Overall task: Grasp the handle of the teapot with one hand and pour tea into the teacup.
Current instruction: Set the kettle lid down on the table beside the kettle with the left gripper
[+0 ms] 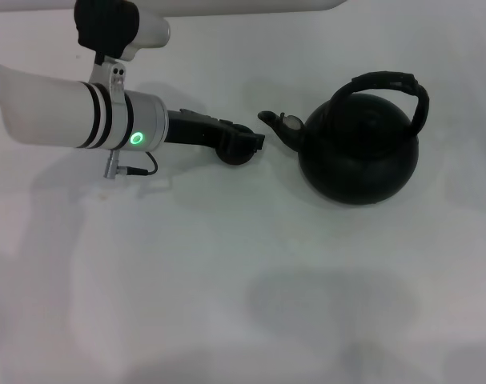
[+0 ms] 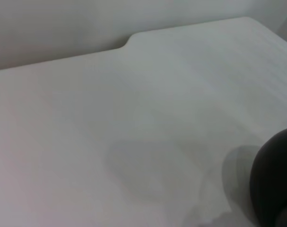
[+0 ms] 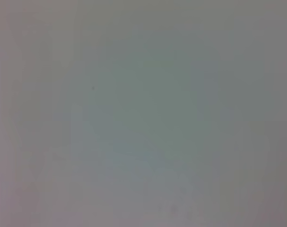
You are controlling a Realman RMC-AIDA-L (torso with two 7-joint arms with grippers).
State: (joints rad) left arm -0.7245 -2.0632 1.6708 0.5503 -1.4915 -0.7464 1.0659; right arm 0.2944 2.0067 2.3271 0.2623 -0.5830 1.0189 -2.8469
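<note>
Reaching across the desk (image 1: 226, 280) from the robot's left, the left hand (image 1: 241, 142) lies low over the cup (image 1: 236, 152), which sits just beside the pot's spout (image 1: 276, 124). Its black fingers overlap the cup in the head view, so I cannot tell whether they are open or closed on it; it may be steadying the cup, but that is only a guess. The pot (image 1: 359, 156) stands upright on the desk to the right of the cup, its handle (image 1: 387, 84) arching over the top, untouched. The right hand is nowhere in view, and its wrist camera shows only blank desk.

The main risk, as I judge it, is crowding. Spout, cup and left hand sit very close together, so any tilt of the pot toward the cup could strike the fingers or knock the small cup away. A light cup is likely to slide or tip at a slight nudge. The hoop handle is another concern: gripped off-centre, the heavy round pot could swing and send tea past the narrow cup onto the desk. If the left hand pulls back carelessly, it could drag the cup out from under the spout.
</note>
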